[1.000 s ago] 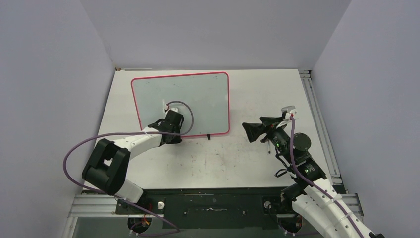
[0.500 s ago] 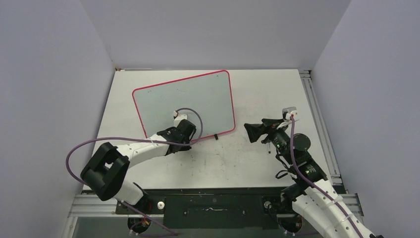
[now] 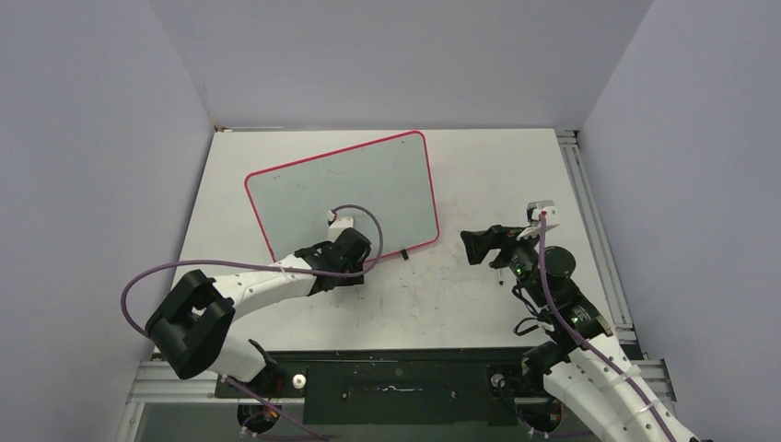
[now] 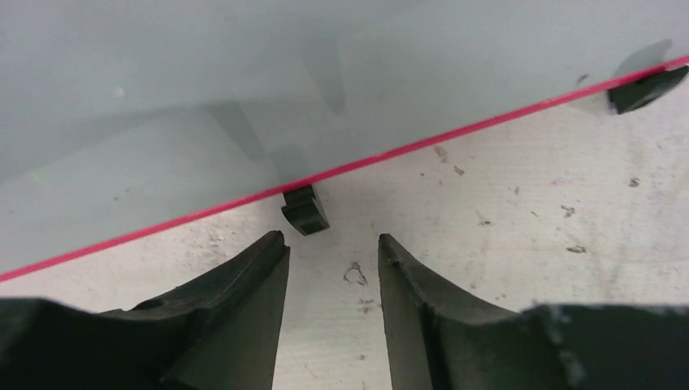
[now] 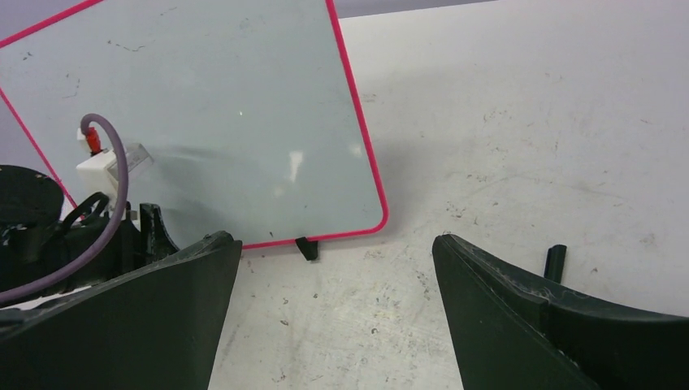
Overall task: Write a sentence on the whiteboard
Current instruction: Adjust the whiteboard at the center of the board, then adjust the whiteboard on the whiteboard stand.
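Your left gripper (image 3: 353,258) sits low at the near rim of the whiteboard (image 3: 350,180), and in the left wrist view its two fingers (image 4: 244,284) stand a little apart with nothing between them, only bare table (image 3: 488,166) showing in the gap. Just ahead of their tips one small black foot (image 4: 305,210) pokes out from under the pink-red rim, and a second foot (image 4: 646,88) shows further along on the right. The board itself lies flat on the far left part of the table, turned askew to the table's edges (its pale face carries only a few faint dark specks near the far side). Your right gripper (image 3: 479,247) hovers over the table off the board's near right corner, well apart from it. Its fingers (image 5: 487,292) are spread wide and hold nothing. A purple cable (image 3: 357,214) loops over the board from the left wrist.
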`<state>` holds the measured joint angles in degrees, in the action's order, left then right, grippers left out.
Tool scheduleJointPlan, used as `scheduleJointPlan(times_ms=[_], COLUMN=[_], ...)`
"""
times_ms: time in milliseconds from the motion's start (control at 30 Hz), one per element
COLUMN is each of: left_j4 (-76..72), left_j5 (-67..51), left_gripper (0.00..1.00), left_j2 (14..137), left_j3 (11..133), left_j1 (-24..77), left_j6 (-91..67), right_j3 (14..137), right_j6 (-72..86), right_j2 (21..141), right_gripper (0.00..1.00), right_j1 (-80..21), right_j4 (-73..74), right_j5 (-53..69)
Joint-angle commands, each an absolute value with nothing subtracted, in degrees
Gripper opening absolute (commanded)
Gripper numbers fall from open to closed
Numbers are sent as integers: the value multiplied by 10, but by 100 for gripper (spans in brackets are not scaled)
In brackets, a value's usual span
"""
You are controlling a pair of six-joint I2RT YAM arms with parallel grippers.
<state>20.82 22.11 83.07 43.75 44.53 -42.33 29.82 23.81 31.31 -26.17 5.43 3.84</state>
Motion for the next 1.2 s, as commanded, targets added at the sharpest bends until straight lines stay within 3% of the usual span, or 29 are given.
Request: scheduleJointPlan(times_ms=[0, 200, 400, 567, 733, 867, 967, 1167], left_j4=[220, 236, 256, 294, 315, 318, 317, 357], left_j5=[221, 213, 170, 137, 115, 79, 21, -22], left_gripper=[47, 61, 70, 75, 76, 77, 78, 82], left_j2=[785, 738, 672, 637, 635, 603, 571, 527], left_j3=[443, 440, 463, 546, 619, 623, 609, 622], left_j1=[459, 466, 469, 466, 445, 341, 225, 90], left_j6=[-423, -406, -357, -264, -176, -180, -182, -161], right_j3=[340, 368, 387, 397, 394, 389, 393, 384], right_j6=[248, 264, 277, 283, 274, 258, 260, 266], right_j2=[322, 342, 394, 471, 533, 547, 546, 559], right_gripper=[91, 92, 100, 90, 81, 79, 81, 87], right_j1=[-257, -257, -256, -235, -133, -60, -51, -48], right_j4=[95, 175, 240, 264, 271, 279, 283, 281], right_j5=[-12, -71, -95, -70, 52, 107, 111, 74])
